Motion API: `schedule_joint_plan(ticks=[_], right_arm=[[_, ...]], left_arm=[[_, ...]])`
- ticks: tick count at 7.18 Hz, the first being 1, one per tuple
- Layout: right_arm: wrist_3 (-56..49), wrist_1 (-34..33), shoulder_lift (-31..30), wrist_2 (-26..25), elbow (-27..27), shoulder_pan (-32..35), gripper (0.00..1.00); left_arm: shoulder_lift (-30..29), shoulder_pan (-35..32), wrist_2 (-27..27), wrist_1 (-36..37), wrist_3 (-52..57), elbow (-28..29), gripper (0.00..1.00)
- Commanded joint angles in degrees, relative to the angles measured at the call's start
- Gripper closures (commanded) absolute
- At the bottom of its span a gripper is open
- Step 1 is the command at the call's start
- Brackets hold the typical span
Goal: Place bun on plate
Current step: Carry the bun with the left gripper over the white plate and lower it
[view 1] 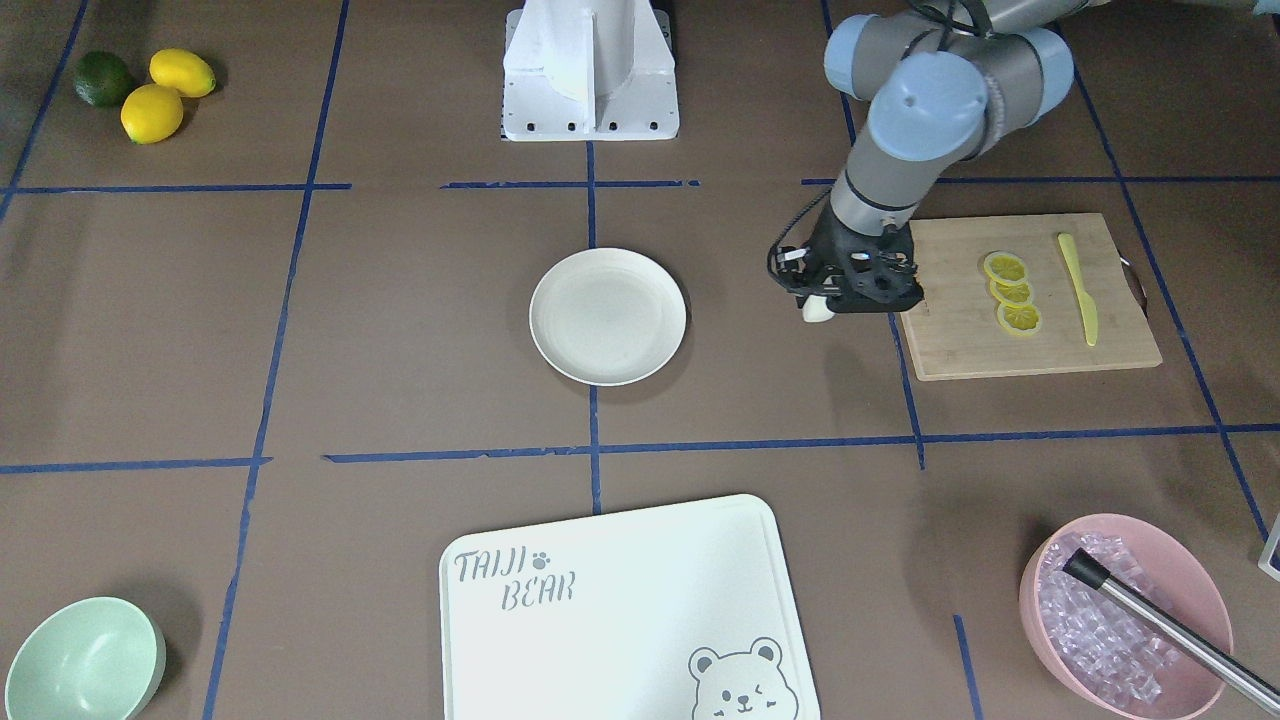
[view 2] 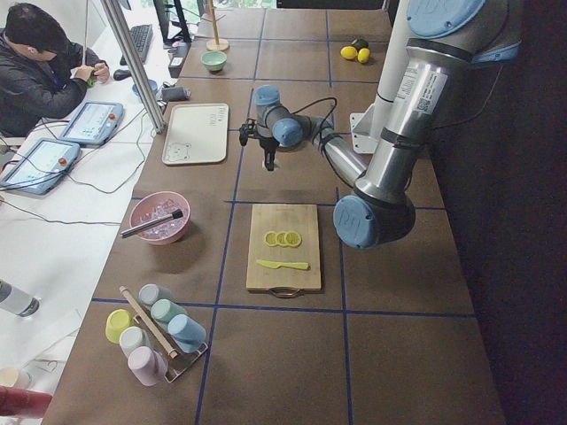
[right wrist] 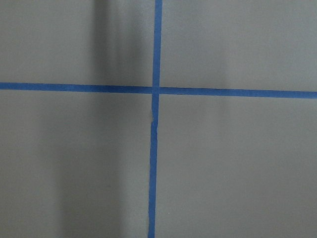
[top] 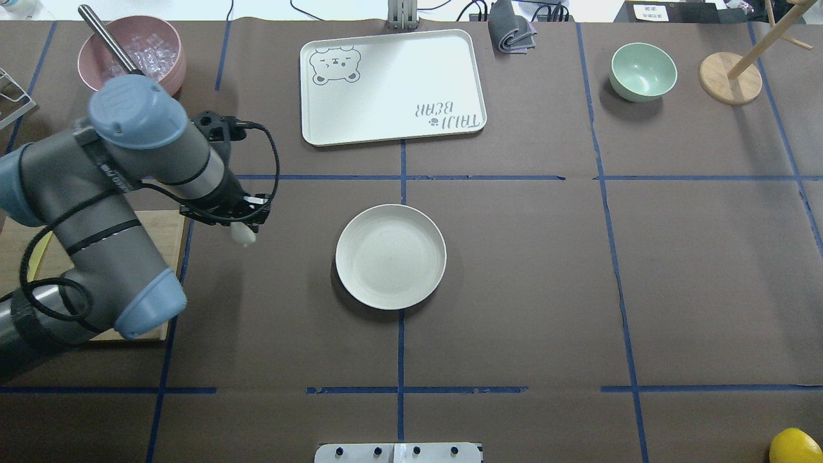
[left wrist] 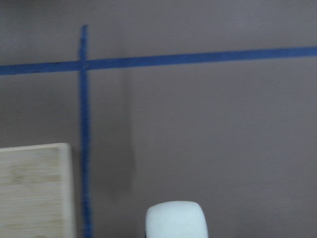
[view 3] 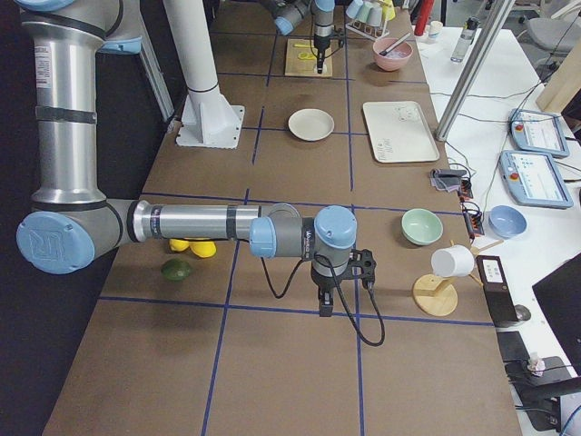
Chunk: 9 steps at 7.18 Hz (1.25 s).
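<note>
The cream plate (view 1: 608,316) (top: 390,256) sits bare at the table's centre. The small white bun (view 1: 818,312) (top: 244,238) hangs above the brown table in my left gripper (view 1: 826,304) (top: 242,230), which is shut on it. It is between the wooden board and the plate, a short way from the plate's rim. The left wrist view shows the bun (left wrist: 176,219) at its bottom edge over bare table. My right gripper (view 3: 324,307) shows only in the exterior right view, well above the table far from the plate. I cannot tell whether it is open or shut.
A wooden cutting board (view 1: 1030,340) with lemon slices (view 1: 1011,292) and a yellow knife (view 1: 1078,288) lies beside the left arm. A white bear tray (view 1: 620,610), a pink bowl (view 1: 1125,620), a mint bowl (view 1: 85,660) and whole lemons (view 1: 165,92) ring the table.
</note>
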Motion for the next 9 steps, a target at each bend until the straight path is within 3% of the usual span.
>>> schedule_joint_plan(ticks=[1, 2, 3, 5, 7, 8, 9], right_arm=[[0.02, 0.05, -0.02, 0.02, 0.00, -0.01, 0.00], [0.02, 0.05, -0.03, 0.02, -0.09, -0.01, 0.00], [-0.07, 0.05, -0.03, -0.07, -0.09, -0.01, 0.00], [-0.07, 0.04, -0.03, -0.07, -0.09, -0.01, 0.00], [-0.07, 0.05, -0.03, -0.07, -0.09, -0.01, 0.00], [0.02, 0.05, -0.03, -0.07, 0.00, -0.01, 0.00], [0.02, 0.05, -0.03, -0.07, 0.00, -0.01, 0.00]], left_arm=[[-12.45, 6.56, 5.18, 1.85, -12.28, 7.03, 0.66], [-19.03, 9.91, 9.32, 0.71, -16.08, 15.00, 0.66], [-23.63, 11.07, 9.97, -1.73, -18.03, 21.87, 0.66], [-24.73, 13.10, 12.69, -8.07, -18.84, 28.07, 0.66], [-24.55, 13.37, 12.70, -8.09, -18.67, 28.18, 0.33], [-24.64, 13.37, 12.70, -8.09, -18.41, 27.92, 0.08], [-24.81, 13.28, 12.79, -7.91, -18.14, 27.74, 0.00]])
